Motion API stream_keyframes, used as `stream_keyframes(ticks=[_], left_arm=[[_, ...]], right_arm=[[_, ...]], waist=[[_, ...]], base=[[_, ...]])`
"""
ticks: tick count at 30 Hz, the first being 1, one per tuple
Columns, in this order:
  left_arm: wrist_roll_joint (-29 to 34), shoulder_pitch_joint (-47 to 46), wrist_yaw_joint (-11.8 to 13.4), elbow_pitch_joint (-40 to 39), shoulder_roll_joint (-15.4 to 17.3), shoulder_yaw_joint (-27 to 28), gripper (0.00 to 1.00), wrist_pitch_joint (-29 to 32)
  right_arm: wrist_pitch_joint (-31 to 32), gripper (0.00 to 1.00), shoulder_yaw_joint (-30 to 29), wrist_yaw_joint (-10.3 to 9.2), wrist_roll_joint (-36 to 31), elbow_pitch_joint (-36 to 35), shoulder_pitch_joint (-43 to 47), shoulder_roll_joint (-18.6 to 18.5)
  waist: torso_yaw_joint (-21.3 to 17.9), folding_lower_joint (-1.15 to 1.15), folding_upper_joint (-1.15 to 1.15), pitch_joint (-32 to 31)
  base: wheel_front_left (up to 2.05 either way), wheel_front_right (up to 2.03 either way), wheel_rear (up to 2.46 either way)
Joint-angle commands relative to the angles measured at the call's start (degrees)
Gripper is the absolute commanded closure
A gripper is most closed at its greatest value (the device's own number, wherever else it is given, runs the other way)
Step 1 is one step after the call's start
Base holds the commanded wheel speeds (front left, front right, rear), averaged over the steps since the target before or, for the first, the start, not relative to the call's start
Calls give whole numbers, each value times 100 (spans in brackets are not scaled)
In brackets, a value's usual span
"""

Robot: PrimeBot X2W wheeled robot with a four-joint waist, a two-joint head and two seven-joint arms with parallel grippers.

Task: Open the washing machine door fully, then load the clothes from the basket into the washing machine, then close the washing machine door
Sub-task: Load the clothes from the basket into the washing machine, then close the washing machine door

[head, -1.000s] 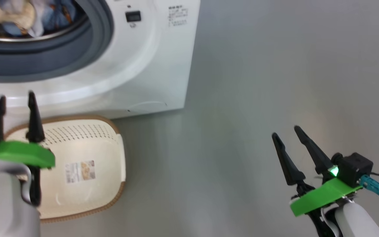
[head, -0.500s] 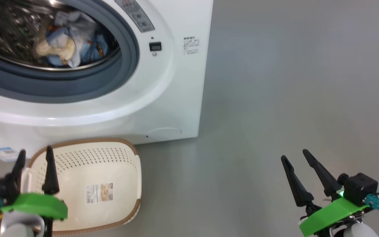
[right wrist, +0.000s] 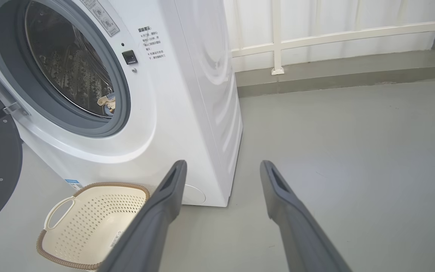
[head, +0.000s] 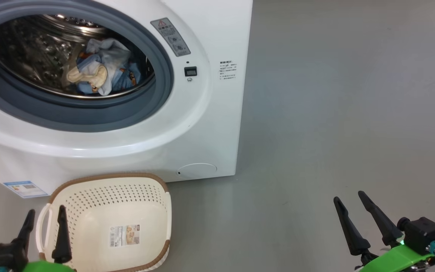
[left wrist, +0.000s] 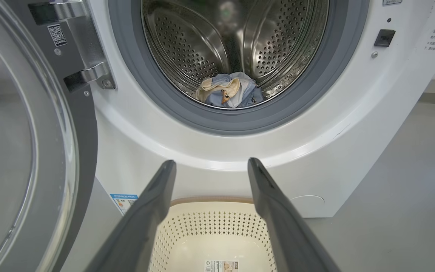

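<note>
Head view has swung upward: the clothes (head: pixel 100 73) lie inside the washing machine (head: pixel 210 124), the basket (head: pixel 104 176) sits empty before it. Left claw (head: pixel 47 209) and right claw (head: pixel 349 195) hang spread, holding nothing. The washing machine door (left wrist: pixel 21 143), swung wide, likely awaits closing.

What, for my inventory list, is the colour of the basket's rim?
Brown, woven-looking, on a cream basket; clearest in the right wrist view.

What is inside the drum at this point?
A small heap of light-blue and cream clothes lies on the floor of the drum; the steel walls above are bare. The gasket lip hides the heap's lower edge, and anything under it is covered.
</note>
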Motion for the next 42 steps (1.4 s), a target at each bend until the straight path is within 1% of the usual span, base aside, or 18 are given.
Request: stream_keyframes(ticks=[1, 8, 18, 27, 32, 42], left_arm=[[3, 22, -16, -196, 83, 191, 0, -29], [37, 201, -16, -349, 7, 227, 0, -29], [16, 150, -16, -354, -9, 192, 0, -29], [106, 147, -16, -377, -27, 269, 0, -29], [109, 141, -16, -406, -46, 259, 0, -29], [83, 176, -16, -495, -63, 229, 0, -29]], right_arm=[[-26, 0, 61, 9, 27, -136, 69, -104], [-26, 0, -11, 9, 15, -142, 136, -82], [-26, 0, -63, 9, -2, -183, 115, -86], [-26, 0, -57, 9, 3, -191, 122, -69], [-26, 0, -54, 9, -1, -201, 107, -68], [-26, 0, -42, 9, -1, -199, 100, -80]], waist=[[24, 0, 0, -42], [40, 0, 0, -118], [57, 0, 0, -49], [77, 0, 0, -44], [93, 0, 0, -20], [130, 0, 0, -12]], base=[[0, 0, 0], [0, 0, 0], [0, 0, 0], [-10, 10, 0], [-87, 87, 0], [-142, 142, 0]])
